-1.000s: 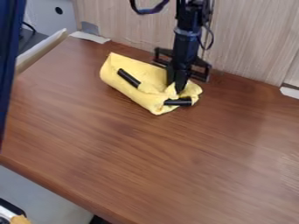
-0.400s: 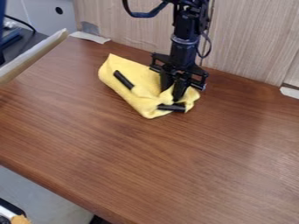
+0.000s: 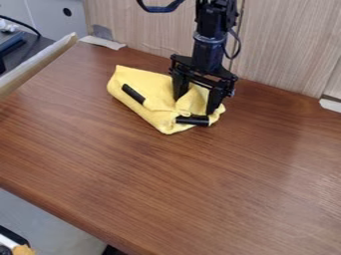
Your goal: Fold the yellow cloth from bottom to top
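Here, one crumpled yellow fabric cloth point(image 3: 154, 89), on brown wood-grain bench point(image 3: 153, 184). One black two-finger hand point(image 3: 196, 105): fingers spread wide over the puckered end, apparently gripping nothing. Handling, as judged: light, limp, unlikely to break, prone to bunching. Best hold: a loose edge, pinched shallowly.

Here's the cloth point(image 3: 157, 90) on the tabletop point(image 3: 133, 174), before the wall point(image 3: 286, 45), the tool point(image 3: 196, 106) at its right-hand part!
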You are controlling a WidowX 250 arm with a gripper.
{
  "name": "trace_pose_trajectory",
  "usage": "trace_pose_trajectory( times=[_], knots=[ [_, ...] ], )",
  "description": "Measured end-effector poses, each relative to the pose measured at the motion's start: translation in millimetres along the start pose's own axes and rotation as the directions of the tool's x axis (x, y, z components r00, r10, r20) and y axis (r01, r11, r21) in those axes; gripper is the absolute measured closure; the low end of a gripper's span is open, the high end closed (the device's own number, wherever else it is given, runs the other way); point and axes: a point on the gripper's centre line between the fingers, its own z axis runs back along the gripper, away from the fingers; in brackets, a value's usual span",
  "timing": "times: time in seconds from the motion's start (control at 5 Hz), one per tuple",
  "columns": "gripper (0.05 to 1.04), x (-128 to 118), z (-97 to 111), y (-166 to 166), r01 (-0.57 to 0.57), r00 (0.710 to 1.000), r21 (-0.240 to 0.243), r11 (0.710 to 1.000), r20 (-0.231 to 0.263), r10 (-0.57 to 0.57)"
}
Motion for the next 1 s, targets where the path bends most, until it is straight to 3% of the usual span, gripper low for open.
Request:
trace_pose_trajectory(
  times=[0.2, 0.8, 1.0],
  knots=[
    [0.081, -1, 4, 0, 0.004, 1.0, -0.003, 1.0, 0.0, -0.004],
    [0.083, -18, 82, 23, -0.013, 0.991, -0.047, 0.999, 0.131, 0.019],
    [0.083, -30, 91, 34, -0.038, 0.99, -0.061, 0.997, 0.132, 0.045]
  ],
)
